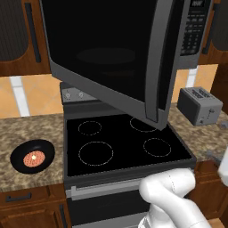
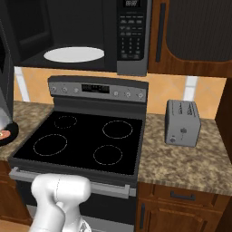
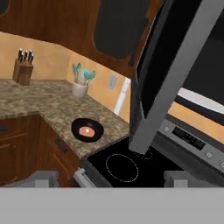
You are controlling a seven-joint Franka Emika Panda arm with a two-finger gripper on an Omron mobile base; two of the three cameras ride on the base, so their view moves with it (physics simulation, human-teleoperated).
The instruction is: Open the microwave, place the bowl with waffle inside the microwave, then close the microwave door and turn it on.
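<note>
A home kitchen: a black glass-top stove [image 2: 86,138] under a microwave [image 2: 81,34], granite surface [image 2: 186,158] with a toaster [image 2: 182,122], wooden cabinets [image 2: 190,31], a knife block [image 3: 24,68] and utensil jar [image 3: 81,83]

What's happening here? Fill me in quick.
The robot arm is partway through heating a waffle. The microwave door hangs swung open over the stove, with the white turntable bare inside. The bowl holding the waffle sits on the counter left of the stove, untouched. The gripper has open jaws and holds nothing.
</note>
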